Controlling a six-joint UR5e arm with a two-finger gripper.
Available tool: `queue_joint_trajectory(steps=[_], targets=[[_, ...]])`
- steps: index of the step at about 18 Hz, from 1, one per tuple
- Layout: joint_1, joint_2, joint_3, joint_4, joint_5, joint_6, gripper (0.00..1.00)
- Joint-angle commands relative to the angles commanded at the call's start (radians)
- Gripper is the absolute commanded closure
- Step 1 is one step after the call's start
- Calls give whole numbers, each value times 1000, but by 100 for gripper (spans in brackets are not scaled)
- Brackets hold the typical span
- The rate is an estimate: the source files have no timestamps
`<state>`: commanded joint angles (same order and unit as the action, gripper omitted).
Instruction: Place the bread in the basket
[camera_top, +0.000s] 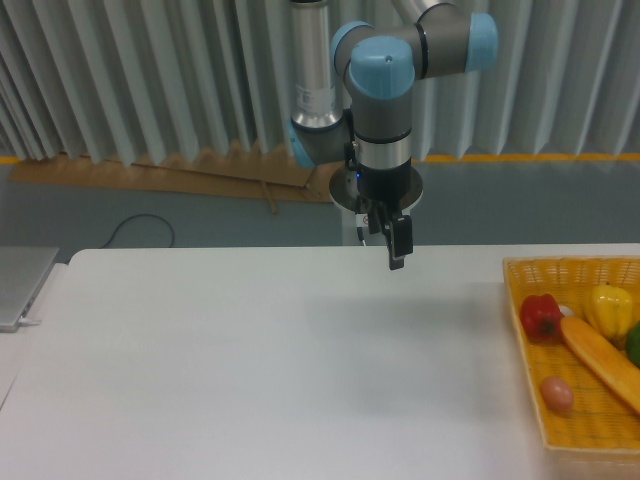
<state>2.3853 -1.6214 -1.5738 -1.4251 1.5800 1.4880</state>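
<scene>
The bread (603, 360), a long orange-yellow loaf, lies diagonally inside the basket (527, 345) at the table's right edge. My gripper (396, 262) hangs above the table's back edge near the middle, far left of the basket. Its fingers point down, seen edge-on, with nothing between them; the view does not show whether they are open or shut.
In the basket with the bread lie a red pepper (541, 317), a yellow pepper (611, 309), a brown egg (557, 394) and part of a green item (634, 345) at the frame's right edge. A grey laptop-like slab (20, 285) sits off the table's left side.
</scene>
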Motion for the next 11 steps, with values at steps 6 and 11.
queue_joint_trajectory(steps=[6,11], targets=[[0,0,-5,2,-2,2,0],[-5,3,-6,0,-2,-5,0]])
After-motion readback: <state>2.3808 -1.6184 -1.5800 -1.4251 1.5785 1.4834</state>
